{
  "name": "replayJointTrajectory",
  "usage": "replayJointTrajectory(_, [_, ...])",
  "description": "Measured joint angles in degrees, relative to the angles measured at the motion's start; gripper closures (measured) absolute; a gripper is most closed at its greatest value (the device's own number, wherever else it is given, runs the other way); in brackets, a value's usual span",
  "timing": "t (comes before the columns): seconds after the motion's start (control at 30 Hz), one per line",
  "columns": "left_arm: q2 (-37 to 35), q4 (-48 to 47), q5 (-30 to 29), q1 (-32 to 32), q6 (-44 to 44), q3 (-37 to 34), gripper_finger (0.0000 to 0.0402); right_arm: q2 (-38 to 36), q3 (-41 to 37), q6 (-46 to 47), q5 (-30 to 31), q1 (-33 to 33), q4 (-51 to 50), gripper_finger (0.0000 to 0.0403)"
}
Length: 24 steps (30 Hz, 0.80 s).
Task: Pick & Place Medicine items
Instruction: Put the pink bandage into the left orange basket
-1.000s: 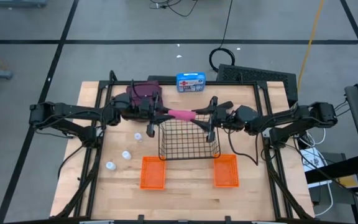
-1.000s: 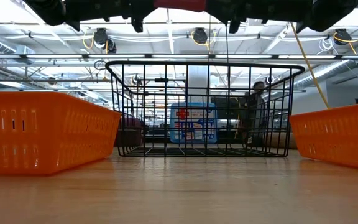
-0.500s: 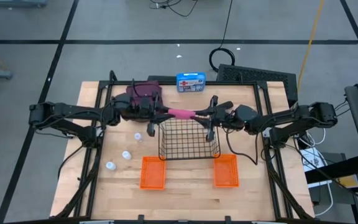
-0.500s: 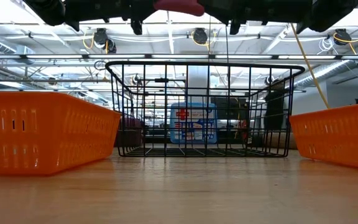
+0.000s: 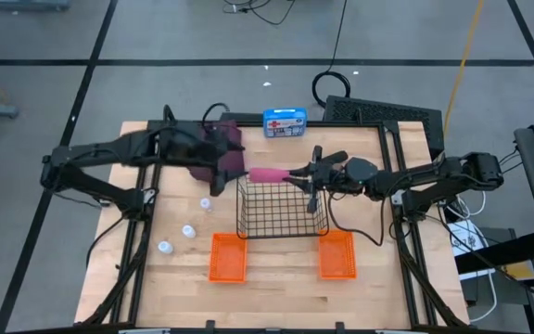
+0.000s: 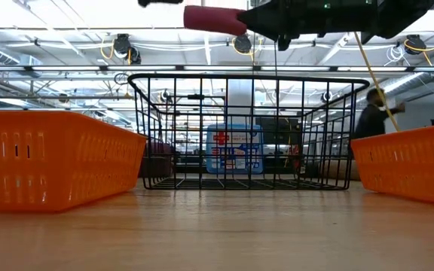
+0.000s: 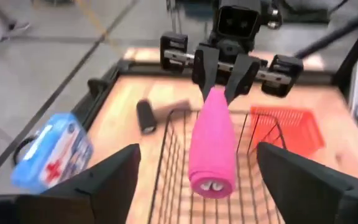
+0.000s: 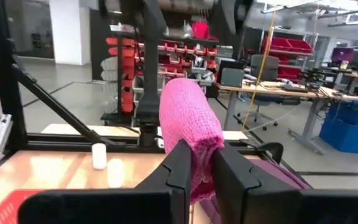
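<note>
Above the far rim of the wire basket [image 5: 282, 209], the right gripper [image 5: 297, 175] has its two fingers clamped on one end of the pink cylinder [image 5: 267, 173], which sticks out level toward the left arm. From the left wrist camera the cylinder [image 7: 212, 144] hangs over the basket's open top, pinched from behind by the right gripper [image 7: 224, 74]. The left gripper [image 7: 197, 177] stands just off the cylinder's free end with its fingers spread wide and nothing between them.

Judging by this, the step in hand is passing the cylinder between the grippers, with the right arm alone bearing it. Next, the left gripper should probably move in and close on the cylinder's free end.

Three white bottles [image 5: 187, 231] stand on the table left of the basket, the maroon pouch [image 5: 230, 139] lies at the far side under the left arm, and a dark-grey piece [image 7: 146, 116] rests just beyond the basket.
</note>
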Motion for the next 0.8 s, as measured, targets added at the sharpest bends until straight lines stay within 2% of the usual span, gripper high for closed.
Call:
replayJointTrajectory(0.2, [16.5,-22.5,0.6,-0.1,3.2,23.2,0.0063,0.0,0.0,0.2,0.0,0.0,-0.1,0.0372])
replayJointTrajectory(0.37, [28.3,-30.8,5.7,-0.3,7.5,33.9,0.0080,0.0,0.0,0.2,0.0,0.0,-0.1,0.0372])
replayJointTrajectory(0.6, [34.7,-32.8,5.7,-0.4,9.6,36.8,0.0117,0.0,0.0,0.2,0.0,0.0,-1.8,0.0372])
replayJointTrajectory(0.8, [34.8,-32.8,5.7,-0.4,9.1,36.9,0.0204,0.0,-0.1,0.2,0.0,0.1,-2.4,0.0372])
